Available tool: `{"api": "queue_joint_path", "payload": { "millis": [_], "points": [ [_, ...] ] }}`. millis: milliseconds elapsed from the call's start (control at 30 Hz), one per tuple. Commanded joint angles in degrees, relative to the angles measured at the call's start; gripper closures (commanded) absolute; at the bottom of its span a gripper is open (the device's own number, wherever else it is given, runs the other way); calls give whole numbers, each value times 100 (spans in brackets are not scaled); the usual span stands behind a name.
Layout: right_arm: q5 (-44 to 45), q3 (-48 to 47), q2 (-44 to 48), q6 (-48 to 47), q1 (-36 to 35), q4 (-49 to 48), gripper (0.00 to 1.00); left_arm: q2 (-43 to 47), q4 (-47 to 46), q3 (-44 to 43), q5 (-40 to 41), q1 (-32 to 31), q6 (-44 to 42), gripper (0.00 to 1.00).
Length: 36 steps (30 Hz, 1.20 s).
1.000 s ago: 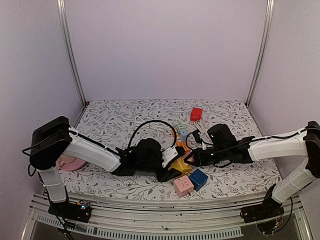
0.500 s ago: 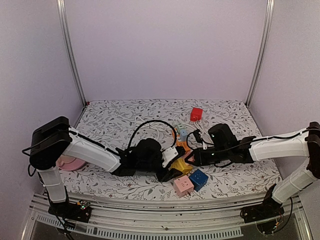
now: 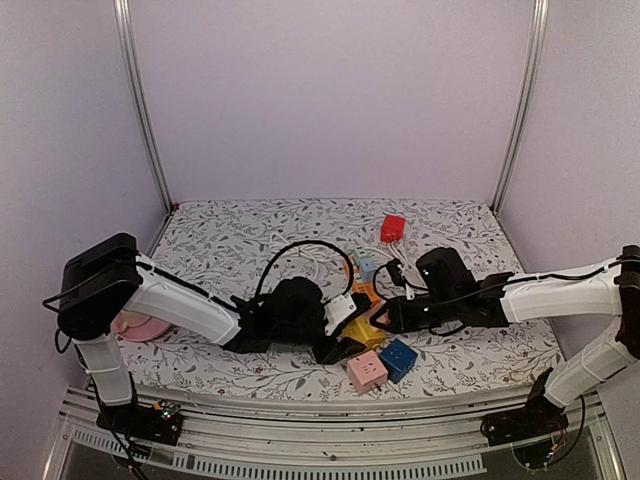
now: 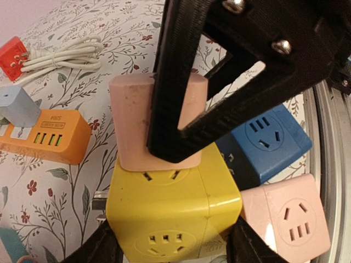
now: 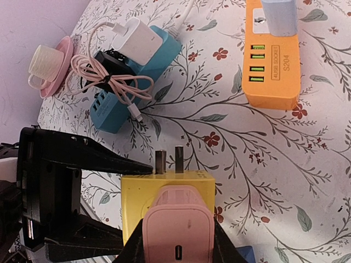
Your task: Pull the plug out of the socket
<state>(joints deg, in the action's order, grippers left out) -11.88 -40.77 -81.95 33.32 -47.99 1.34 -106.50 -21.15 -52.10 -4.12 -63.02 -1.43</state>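
Pink plug (image 4: 131, 118) seated in yellow socket cube (image 4: 170, 219), at table centre-front in top view. Plug clamped by right gripper (image 5: 178, 249); cube clamped by left gripper (image 4: 173, 252). Blue cube (image 3: 397, 358) at 4 o'clock of it, orange strip (image 3: 362, 287) at 12.

Risks: cube dragged along if left hold slips; smooth plug shell lost from pads under skewed pull.

Against earlier frames: almost nothing changed, plug not seen unseated.

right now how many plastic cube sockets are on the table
4: yellow cube socket under the pink plug, blue cube and pink cube beside it, red cube at the back. More may be hidden.
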Motion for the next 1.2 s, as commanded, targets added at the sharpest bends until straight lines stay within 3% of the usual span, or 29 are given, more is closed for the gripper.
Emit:
{"api": "queue_joint_path", "payload": {
  "millis": [0,1167],
  "points": [
    [88,-302,438,-175,-19,-187,97,116,624,166,183,23,153,100],
    [282,-641,956,-343,-22,317,97,229,772,16,266,5,67,100]
  ]
}}
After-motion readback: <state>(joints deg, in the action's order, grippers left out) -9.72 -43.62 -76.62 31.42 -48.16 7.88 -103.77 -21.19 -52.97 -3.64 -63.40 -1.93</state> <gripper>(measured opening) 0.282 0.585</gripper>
